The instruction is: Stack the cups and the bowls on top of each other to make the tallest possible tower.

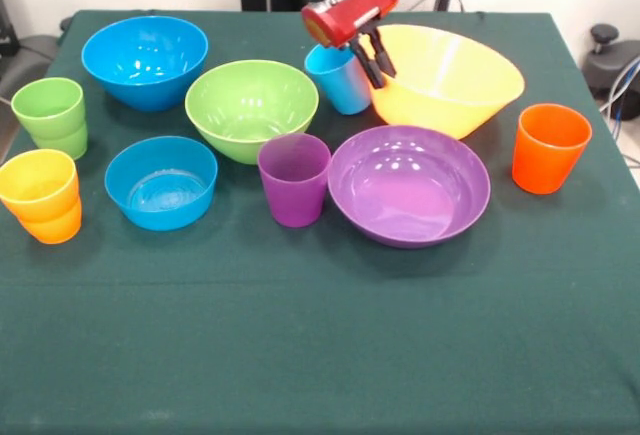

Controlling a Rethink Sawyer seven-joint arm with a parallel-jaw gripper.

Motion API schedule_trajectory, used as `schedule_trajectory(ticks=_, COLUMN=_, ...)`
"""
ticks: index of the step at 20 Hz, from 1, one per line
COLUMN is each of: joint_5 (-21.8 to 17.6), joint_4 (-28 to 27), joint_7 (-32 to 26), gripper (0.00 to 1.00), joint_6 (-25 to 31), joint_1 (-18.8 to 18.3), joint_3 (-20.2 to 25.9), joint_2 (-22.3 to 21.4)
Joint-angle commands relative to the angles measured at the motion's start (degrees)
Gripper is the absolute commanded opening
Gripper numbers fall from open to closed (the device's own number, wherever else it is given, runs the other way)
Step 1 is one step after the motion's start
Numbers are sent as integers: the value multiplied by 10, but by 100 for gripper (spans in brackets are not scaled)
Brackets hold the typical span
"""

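My gripper (374, 59) hangs at the back of the table, between the light blue cup (336, 81) and the big yellow bowl (450, 80). Its black fingers (367, 63) stand close together at the yellow bowl's left rim, so the bowl looks held by its wall. In front are the lime green bowl (251, 107), purple cup (294, 179) and purple bowl (409, 184). The big blue bowl (145, 60) is at the back left, and the smaller blue bowl (161, 182) is nearer. An orange cup (549, 147) stands alone on the right.
At the left edge a green cup (50, 115) stands upright. Below it a yellow cup (38, 185) sits. Dark green cloth (320, 345) covers the table, with a wide bare strip in front of the bowls.
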Motion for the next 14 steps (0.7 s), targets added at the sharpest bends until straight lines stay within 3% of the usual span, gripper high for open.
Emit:
schedule_trajectory(ticks=1, joint_5=4, joint_4=12, joint_7=69, gripper=0, joint_6=-9, joint_1=28, joint_3=-44, joint_2=-67)
schedule_trajectory(ticks=9, joint_5=92, joint_4=62, joint_7=81, gripper=0, joint_6=16, joint_1=12, joint_3=12, joint_2=-141)
schedule_trajectory(ticks=14, joint_5=117, joint_4=72, joint_7=61, gripper=0, joint_6=17, joint_1=3, joint_3=21, joint_2=-148)
